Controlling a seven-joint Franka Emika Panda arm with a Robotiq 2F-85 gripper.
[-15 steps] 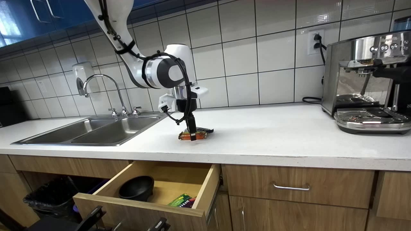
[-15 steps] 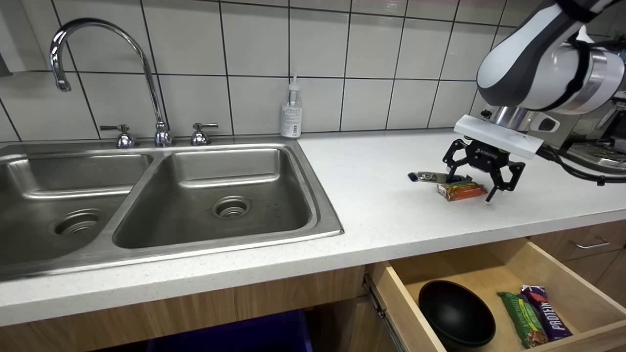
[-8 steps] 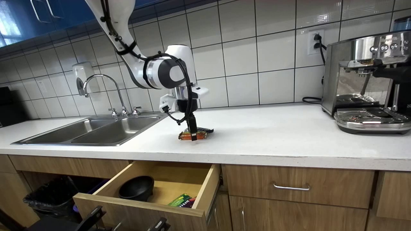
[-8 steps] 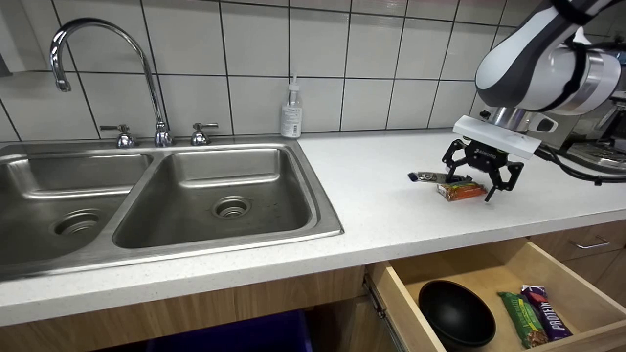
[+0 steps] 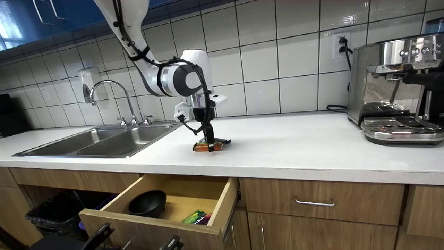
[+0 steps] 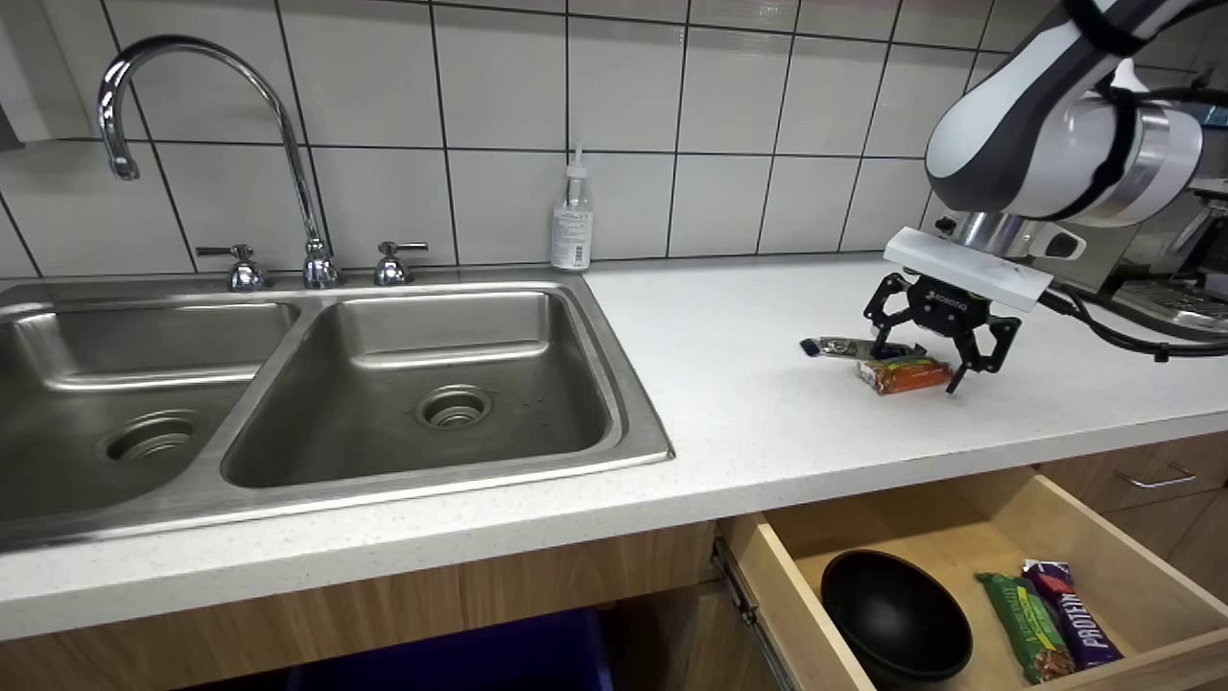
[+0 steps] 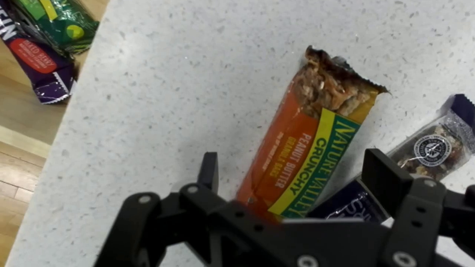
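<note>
My black pincer (image 6: pixel 915 372), spread and empty, straddles the glossy orange-and-green granola bar (image 7: pixel 300 148) on the speckled white bench (image 7: pixel 159 92), the bar's long axis running between the jaws, nearly parallel to the front edge.

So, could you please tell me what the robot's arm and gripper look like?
The arm is white with rounded dark-grey sections and a silver collar. Black cables run along it, tied down with black straps. Beneath a white bracket, the gripper is black, with two slender, jointed jaws and small pale lettering, apparently ROBOTIQ.
</note>
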